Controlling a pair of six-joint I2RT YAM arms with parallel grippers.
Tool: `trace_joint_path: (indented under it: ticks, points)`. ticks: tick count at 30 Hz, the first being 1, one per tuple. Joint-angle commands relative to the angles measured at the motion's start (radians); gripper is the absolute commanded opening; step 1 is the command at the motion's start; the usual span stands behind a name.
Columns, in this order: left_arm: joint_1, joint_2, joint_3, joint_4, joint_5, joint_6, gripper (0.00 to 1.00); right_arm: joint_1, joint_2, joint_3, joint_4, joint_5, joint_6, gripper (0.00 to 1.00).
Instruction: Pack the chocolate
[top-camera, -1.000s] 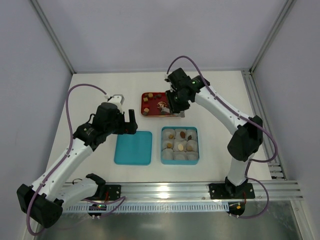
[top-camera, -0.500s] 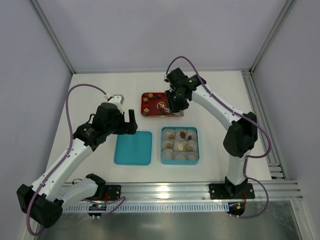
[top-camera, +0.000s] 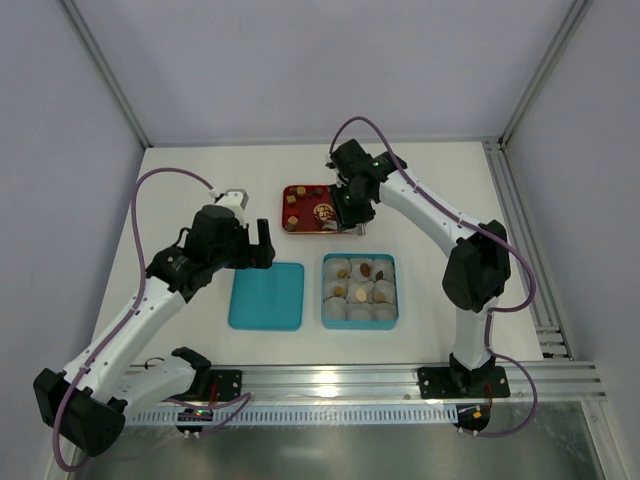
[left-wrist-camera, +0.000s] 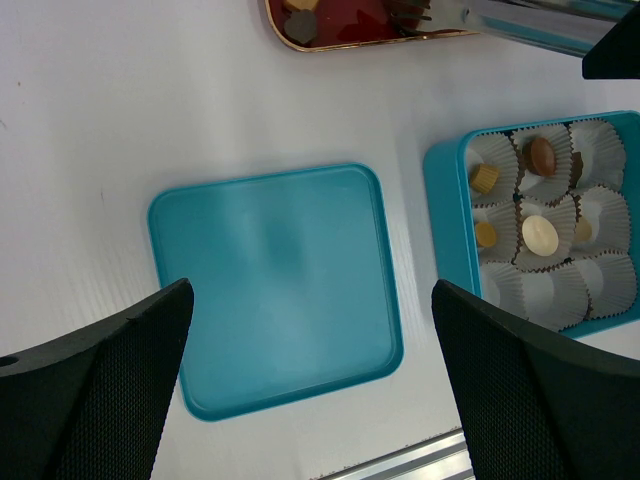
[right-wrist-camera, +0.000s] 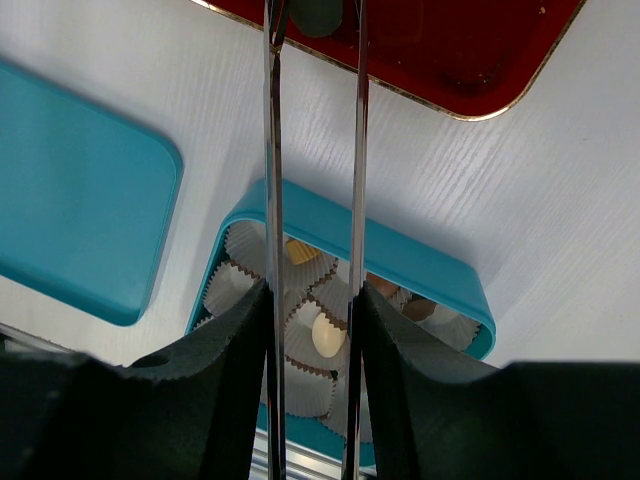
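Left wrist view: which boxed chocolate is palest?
The cream-white round piece in the centre cup of the teal box; the rest there are tan or brown.

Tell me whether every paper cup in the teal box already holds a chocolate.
No: several paper cups in the teal box hold nothing, while others hold chocolate.

We see the right gripper's (right-wrist-camera: 313, 45) two thin metal blades running parallel, a gap apart, up to the red tray (right-wrist-camera: 450, 50). There a dark chocolate (right-wrist-camera: 316, 14) sits between their tips; pinched or not, we cannot tell. Below lies the teal box (right-wrist-camera: 420, 265) of white paper cups (right-wrist-camera: 232, 285), some holding chocolates. The teal lid (right-wrist-camera: 80, 190) sits apart on its left.
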Motion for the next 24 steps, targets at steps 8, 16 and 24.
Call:
trace_joint_path:
  ticks: [8,16,24]
  points:
    - [-0.001,-0.019,0.039,0.004,-0.002,0.011,1.0,0.01,0.003,0.006,0.004,0.018,-0.01,0.42]
    - [-0.001,-0.019,0.039,0.006,-0.004,0.011,1.0,0.001,0.015,0.018,-0.013,0.025,-0.024,0.41]
    - [-0.001,-0.017,0.037,0.004,-0.005,0.011,1.0,-0.01,0.026,0.043,-0.025,0.021,-0.03,0.37]
